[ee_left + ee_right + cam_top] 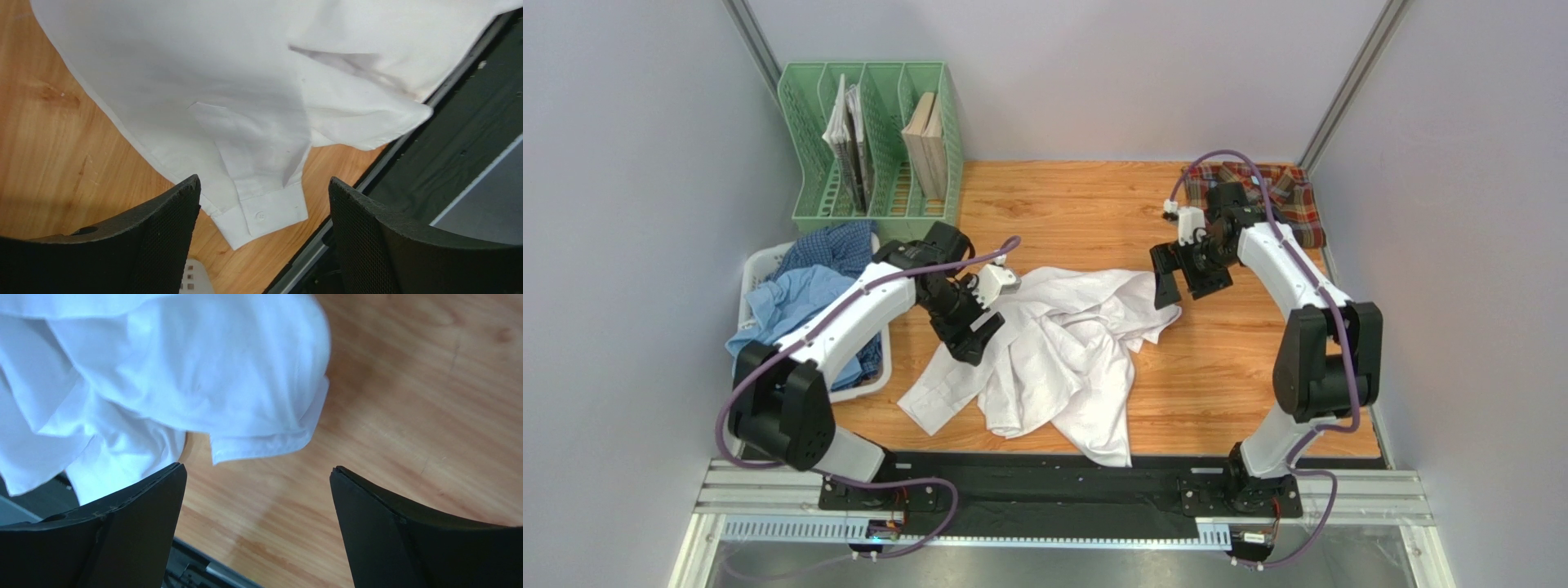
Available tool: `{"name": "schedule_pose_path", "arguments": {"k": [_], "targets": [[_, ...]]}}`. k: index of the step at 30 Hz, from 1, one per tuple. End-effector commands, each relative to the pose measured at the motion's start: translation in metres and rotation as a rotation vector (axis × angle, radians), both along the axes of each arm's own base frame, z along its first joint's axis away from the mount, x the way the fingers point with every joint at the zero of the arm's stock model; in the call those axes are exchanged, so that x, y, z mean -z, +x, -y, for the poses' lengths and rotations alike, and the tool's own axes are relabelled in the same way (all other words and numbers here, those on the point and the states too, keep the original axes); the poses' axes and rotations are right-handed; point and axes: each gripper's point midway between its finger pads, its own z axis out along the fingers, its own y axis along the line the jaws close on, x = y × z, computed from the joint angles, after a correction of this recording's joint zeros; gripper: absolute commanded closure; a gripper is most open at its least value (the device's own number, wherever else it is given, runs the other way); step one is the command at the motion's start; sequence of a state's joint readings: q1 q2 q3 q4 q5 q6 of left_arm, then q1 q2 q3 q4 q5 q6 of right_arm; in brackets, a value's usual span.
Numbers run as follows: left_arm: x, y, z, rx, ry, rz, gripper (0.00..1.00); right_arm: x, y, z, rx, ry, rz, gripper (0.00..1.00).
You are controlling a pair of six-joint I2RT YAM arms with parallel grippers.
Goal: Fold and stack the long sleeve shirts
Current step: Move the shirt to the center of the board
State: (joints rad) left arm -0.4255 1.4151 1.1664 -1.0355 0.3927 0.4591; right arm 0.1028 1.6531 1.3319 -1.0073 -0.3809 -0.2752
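Lying crumpled mid-table, the white shirt (1063, 355) sprawls on a slant, from its far-right corner by the right claw (1177, 279) to a sleeve ending near-left, past the left claw (967, 333). Both claws are spread wide and hold nothing. The left claw is the nearer: it hangs over the shirt's left side, and its wrist view shows the buttoned cuff (270, 211) lying flat on the table (55, 141), straight between its fingers (153, 245). The right claw sits just off the shirt's right edge, with bare wood between its fingers and the hem (264, 447) a little ahead. A grab there would likely need a short reach toward the cloth first. The plaid shirt (1290, 196) lies at the far-right corner, and the blue shirts (811, 288) fill the basket (762, 263) on the left.
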Motion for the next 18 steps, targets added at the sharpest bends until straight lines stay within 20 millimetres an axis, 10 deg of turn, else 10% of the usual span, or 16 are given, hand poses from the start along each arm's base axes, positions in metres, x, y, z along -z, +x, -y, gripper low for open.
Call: {"name": "schedule_pose_path", "arguments": {"k": [1,18], "targets": [[0.034,0.022,-0.020,-0.050,0.141,0.026,0.17,-0.007,0.058,0.007,0.051,-0.060,0.128,0.07],[0.115,-0.001,-0.057,-0.039,0.377,-0.144,0.18,0.049,0.092,-0.034,-0.127,-0.136,0.119,0.12]]}}
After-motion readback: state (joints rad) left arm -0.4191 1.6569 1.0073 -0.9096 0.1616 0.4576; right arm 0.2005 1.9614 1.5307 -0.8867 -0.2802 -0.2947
